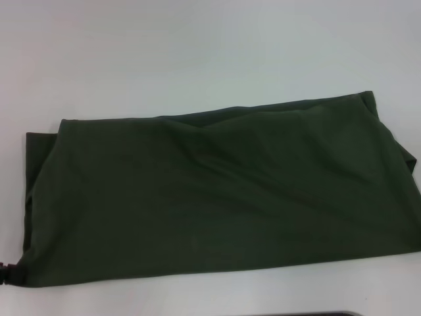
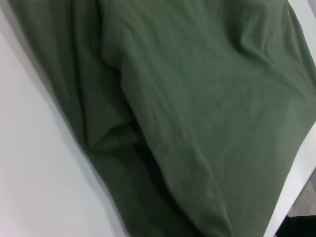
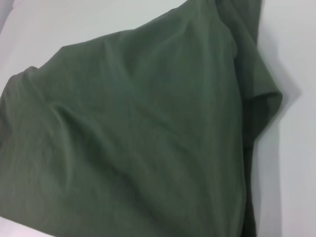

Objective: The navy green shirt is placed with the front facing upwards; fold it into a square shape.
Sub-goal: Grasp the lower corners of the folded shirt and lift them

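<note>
The navy green shirt (image 1: 217,191) lies on the white table (image 1: 197,46), folded into a long wide band with plain green cloth facing up. No letters or collar show. An under layer sticks out along its left end (image 1: 31,171). Both wrist views look down on the cloth, the left wrist view on the shirt (image 2: 197,113) and the right wrist view on the shirt (image 3: 128,148). A small dark part of my left gripper (image 1: 5,273) shows at the shirt's near left corner. My right gripper is out of view.
Bare white table surrounds the shirt at the back and along the near edge (image 1: 197,296). The table's edge, with dark floor beyond it (image 2: 298,224), shows in the left wrist view. A dark strip (image 1: 302,314) lies along the bottom of the head view.
</note>
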Robot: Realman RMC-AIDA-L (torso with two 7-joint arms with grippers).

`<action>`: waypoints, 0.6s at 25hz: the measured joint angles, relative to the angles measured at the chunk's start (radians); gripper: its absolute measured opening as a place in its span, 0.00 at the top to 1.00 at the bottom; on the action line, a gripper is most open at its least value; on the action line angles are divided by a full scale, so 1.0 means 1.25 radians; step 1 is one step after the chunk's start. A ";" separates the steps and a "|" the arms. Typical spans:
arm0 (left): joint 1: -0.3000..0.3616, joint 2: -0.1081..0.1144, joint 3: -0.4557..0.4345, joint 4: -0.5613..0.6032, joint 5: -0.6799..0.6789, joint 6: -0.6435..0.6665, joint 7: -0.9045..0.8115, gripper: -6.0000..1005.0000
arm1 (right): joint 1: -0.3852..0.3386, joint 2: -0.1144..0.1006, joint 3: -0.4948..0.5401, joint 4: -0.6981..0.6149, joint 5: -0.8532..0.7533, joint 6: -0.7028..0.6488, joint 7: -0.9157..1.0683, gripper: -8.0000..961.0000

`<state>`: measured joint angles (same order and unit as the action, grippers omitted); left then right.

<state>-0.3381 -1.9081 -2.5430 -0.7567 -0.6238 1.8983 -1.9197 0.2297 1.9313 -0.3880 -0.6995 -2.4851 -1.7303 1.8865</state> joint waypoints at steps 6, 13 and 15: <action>-0.001 -0.001 -0.001 0.000 0.000 -0.012 0.001 0.96 | 0.006 0.000 0.000 0.001 0.000 0.000 0.000 0.92; -0.005 0.000 -0.013 -0.001 -0.004 -0.015 -0.001 0.93 | 0.017 -0.001 0.015 0.000 0.005 -0.005 0.005 0.91; -0.009 0.000 -0.019 -0.001 -0.003 -0.015 -0.004 0.92 | 0.022 -0.004 0.021 0.000 0.007 -0.009 0.008 0.91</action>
<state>-0.3489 -1.9075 -2.5667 -0.7578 -0.6280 1.8790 -1.9246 0.2567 1.9258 -0.3623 -0.6996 -2.4768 -1.7418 1.8967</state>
